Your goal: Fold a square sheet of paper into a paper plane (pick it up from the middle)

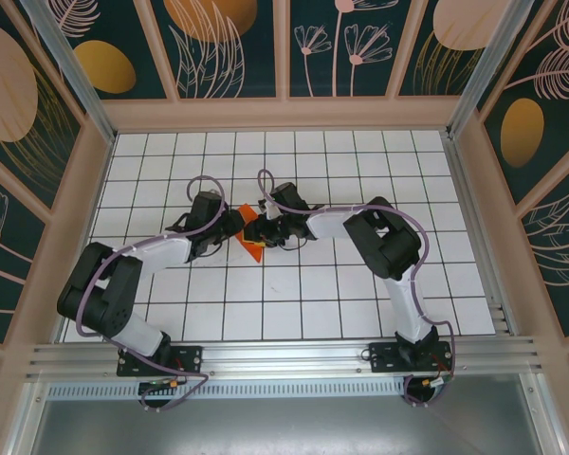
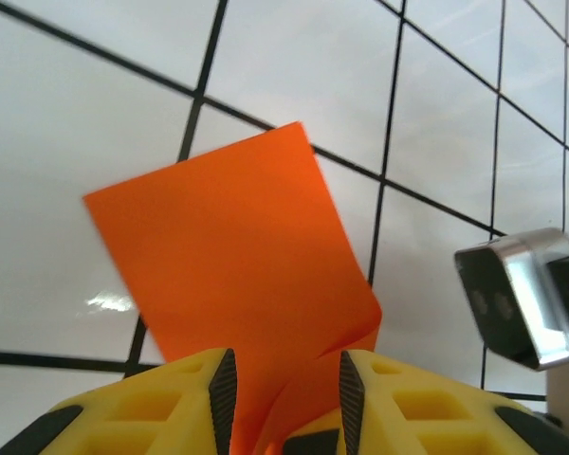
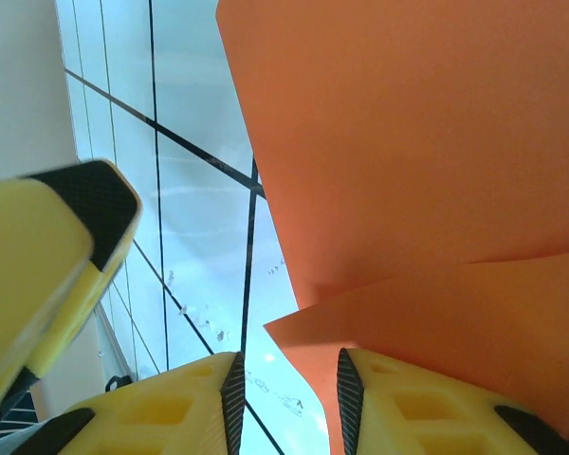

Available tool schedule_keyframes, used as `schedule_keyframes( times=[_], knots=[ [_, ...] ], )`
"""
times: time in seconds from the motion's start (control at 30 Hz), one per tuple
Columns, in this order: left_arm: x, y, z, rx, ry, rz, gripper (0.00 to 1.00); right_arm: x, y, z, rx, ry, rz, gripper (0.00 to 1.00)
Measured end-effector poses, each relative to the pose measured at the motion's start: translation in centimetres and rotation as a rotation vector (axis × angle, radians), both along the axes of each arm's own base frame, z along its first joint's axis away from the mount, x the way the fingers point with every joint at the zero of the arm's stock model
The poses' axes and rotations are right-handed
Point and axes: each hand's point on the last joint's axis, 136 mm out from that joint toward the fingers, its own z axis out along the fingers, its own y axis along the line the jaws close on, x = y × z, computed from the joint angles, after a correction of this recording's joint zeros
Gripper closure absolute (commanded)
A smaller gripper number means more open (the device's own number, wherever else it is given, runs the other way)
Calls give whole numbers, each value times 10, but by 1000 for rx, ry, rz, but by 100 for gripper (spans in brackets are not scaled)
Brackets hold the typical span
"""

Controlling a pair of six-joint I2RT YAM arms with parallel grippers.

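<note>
In the top view, most of the square sheet of paper [image 1: 249,214] is covered by the left gripper [image 1: 229,226] and the right gripper [image 1: 268,230], whose yellow finger shows there. In the left wrist view, the sheet's near edge is lost behind the yellow fingers [image 2: 171,398]. In the right wrist view, the sheet is cut off at the top and right edges, and a blurred yellow finger [image 3: 47,265] is cropped at the left.
</note>
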Motion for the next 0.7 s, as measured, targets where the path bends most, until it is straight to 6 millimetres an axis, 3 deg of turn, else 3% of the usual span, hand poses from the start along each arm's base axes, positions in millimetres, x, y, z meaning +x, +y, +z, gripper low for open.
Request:
schedule_keyframes(
  times=[0.1, 0.33, 0.7],
  knots=[
    [-7, 6, -7, 1, 21, 13, 65, 0, -1, 0, -2, -3, -2, 68],
    [-20, 2, -14, -41, 46, -10, 76, 2, -7, -9, -32, -27, -16, 92],
    [-20, -26, -15, -171, 46, -111, 93, 3, -8, -11, -42, -32, -23, 95]
  ],
)
